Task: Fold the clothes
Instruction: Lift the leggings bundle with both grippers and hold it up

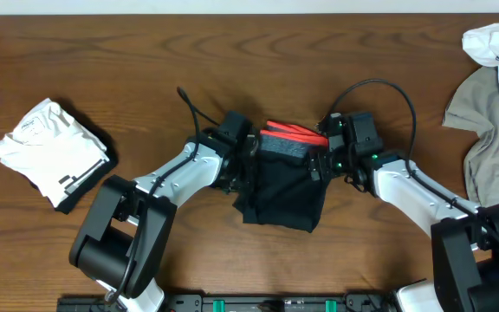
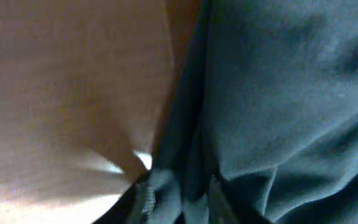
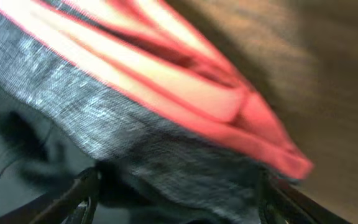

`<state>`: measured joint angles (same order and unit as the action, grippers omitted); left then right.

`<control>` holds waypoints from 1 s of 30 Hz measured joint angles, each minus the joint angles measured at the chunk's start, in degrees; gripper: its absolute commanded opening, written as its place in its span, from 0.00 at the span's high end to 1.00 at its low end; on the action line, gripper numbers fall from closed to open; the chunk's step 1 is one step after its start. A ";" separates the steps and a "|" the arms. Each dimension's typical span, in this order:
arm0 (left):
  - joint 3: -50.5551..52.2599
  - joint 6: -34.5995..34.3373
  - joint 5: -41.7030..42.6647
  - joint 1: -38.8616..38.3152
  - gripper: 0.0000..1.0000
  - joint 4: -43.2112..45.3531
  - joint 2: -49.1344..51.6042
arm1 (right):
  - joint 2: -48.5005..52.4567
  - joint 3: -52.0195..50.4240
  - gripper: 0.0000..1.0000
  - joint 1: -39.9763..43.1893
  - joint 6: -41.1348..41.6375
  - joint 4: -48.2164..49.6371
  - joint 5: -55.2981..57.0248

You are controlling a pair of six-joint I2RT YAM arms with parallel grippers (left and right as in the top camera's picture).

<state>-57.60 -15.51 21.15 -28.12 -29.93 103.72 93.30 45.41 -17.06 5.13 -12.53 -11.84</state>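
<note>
Left claw [image 2: 182, 198] pinches a bunched fold of the black trousers [image 1: 280, 198]; right claw [image 3: 178, 198] stands wide apart, straddling their grey waistband [image 3: 92, 112] on the tabletop [image 1: 145, 52].

- Folded black cloth trousers [image 1: 280, 201]: centre of brown wooden bench [image 1: 145, 52].
- Left pincer [image 1: 248, 169] at their left edge, right pincer [image 1: 320, 163] at right.
- Folded white cloth garment [image 1: 50, 152] far left; white-and-khaki cloth heap [image 1: 492, 95] far right.

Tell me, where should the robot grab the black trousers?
Probably the grey waistband, pinched at its two ends, coming in from the left and right sides. It is the thick, straight edge of the black trousers, lying across the far end of the bundle.
</note>
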 measured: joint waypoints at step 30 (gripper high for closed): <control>1.03 3.82 -0.20 2.75 0.00 6.34 -10.95 | 0.07 -0.13 0.18 0.11 -2.12 -2.23 0.37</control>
<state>-56.58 -11.68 20.95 -25.36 -23.59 92.77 93.36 45.28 -16.95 3.01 -14.76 -11.46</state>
